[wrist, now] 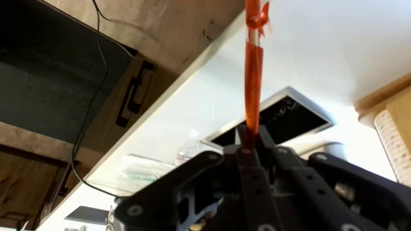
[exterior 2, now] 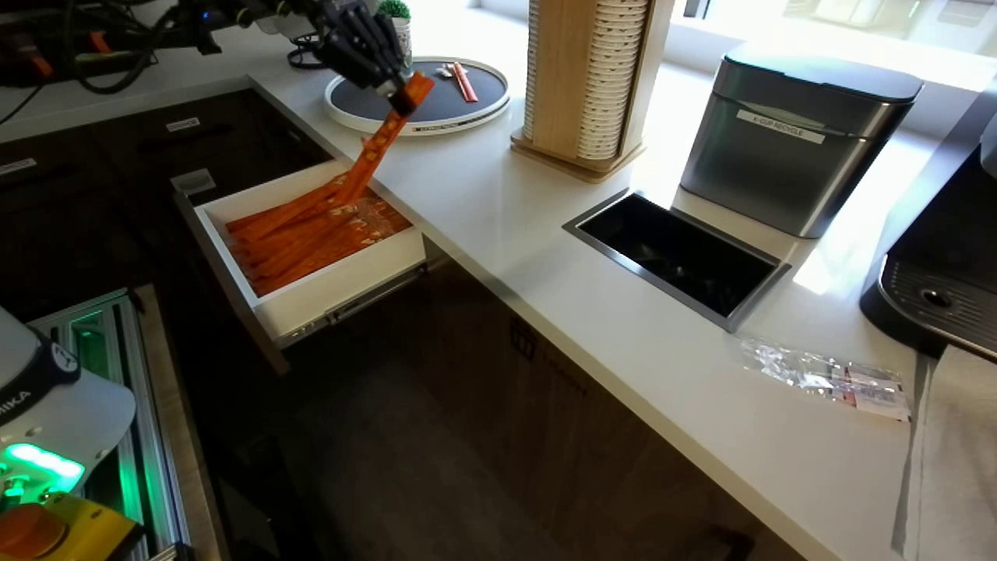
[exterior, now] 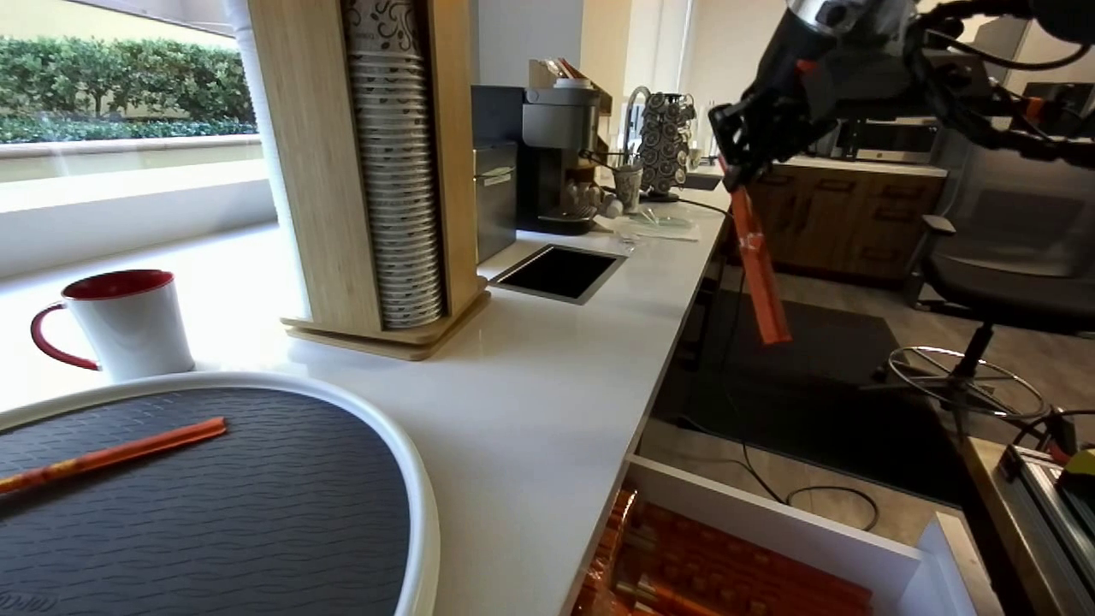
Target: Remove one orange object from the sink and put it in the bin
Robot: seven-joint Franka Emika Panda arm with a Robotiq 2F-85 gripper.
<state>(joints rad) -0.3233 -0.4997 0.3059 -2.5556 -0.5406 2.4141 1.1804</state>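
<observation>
Container labelled "K-CUP RECYCLE", arm "MIKA"

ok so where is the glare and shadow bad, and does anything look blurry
In an exterior view, glare whitens the countertop beside the red-and-white mug; in an exterior view, the cabinet front falls into deep shadow below the countertop; in the wrist view, the stacked cups look soft-edged, and the countertop behind the orange strip is washed out.

Daylight from window, blown out there. White table bright, hard glare patch on top; cabinets in deep shadow. Green glow on robot base. Wrist view soft, background blurred, highlights burnt out lower right, gripper dark.
</observation>
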